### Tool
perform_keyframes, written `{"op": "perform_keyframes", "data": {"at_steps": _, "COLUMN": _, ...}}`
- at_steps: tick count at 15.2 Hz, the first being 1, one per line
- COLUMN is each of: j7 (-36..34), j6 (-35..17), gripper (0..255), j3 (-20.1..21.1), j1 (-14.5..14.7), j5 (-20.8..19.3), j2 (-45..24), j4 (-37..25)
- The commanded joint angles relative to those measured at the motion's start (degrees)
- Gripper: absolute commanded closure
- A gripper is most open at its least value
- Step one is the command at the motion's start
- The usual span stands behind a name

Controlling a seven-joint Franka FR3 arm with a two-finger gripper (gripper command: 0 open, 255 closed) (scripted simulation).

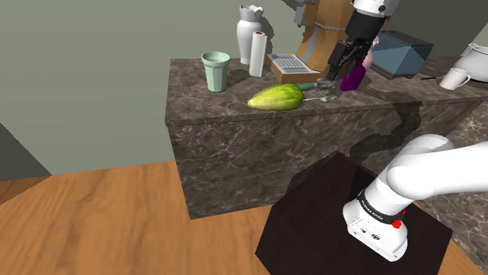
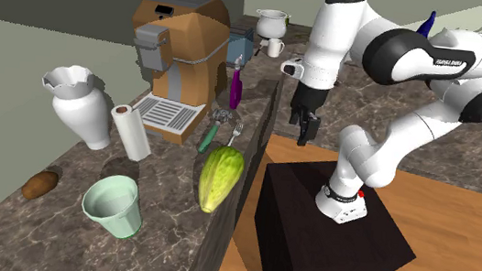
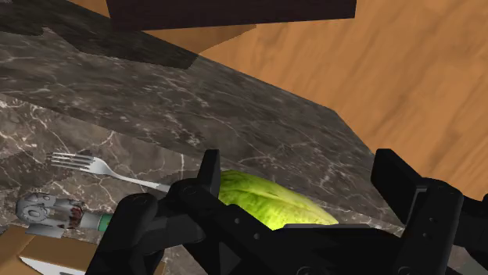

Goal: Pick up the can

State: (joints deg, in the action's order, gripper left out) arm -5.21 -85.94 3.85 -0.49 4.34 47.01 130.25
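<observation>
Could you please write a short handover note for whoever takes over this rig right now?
Gripper open, empty, raised above the counter, aimed toward the yellow-green fruit.
Likely the can: a green-handled tool with a grey metal head, lying beside the fork, by the coffee machine.
Done: nothing grasped.
Left: move over it, descend, close, lift.

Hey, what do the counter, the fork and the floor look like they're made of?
The counter looks like dark polished stone, perhaps marble: pale veins run through it. The fork seems to be metal: it is grey with a slight sheen. The floor looks like wood: warm brown with grain streaks.
</observation>
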Motion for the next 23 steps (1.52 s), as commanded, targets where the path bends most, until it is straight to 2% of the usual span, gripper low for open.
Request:
{"op": "perform_keyframes", "data": {"at_steps": 1, "j7": 0.0, "j6": 0.0, "gripper": 0, "j3": 0.0, "j1": 0.0, "j5": 0.0, "j2": 0.0, "j4": 0.0}}
{"op": "perform_keyframes", "data": {"at_steps": 7, "j7": 18.1, "j6": -4.3, "gripper": 0, "j3": -8.9, "j1": 1.9, "j5": -6.7, "j2": -3.3, "j4": 2.8}}
{"op": "perform_keyframes", "data": {"at_steps": 14, "j7": 38.6, "j6": -10.8, "gripper": 0, "j3": -18.6, "j1": 4.2, "j5": -13.0, "j2": -12.4, "j4": 1.3}}
{"op": "perform_keyframes", "data": {"at_steps": 19, "j7": 53.0, "j6": -15.8, "gripper": 0, "j3": -24.9, "j1": 6.4, "j5": -15.1, "j2": -21.6, "j4": -2.6}}
{"op": "perform_keyframes", "data": {"at_steps": 23, "j7": 64.7, "j6": -19.6, "gripper": 0, "j3": -29.3, "j1": 8.2, "j5": -14.7, "j2": -30.3, "j4": -7.2}}
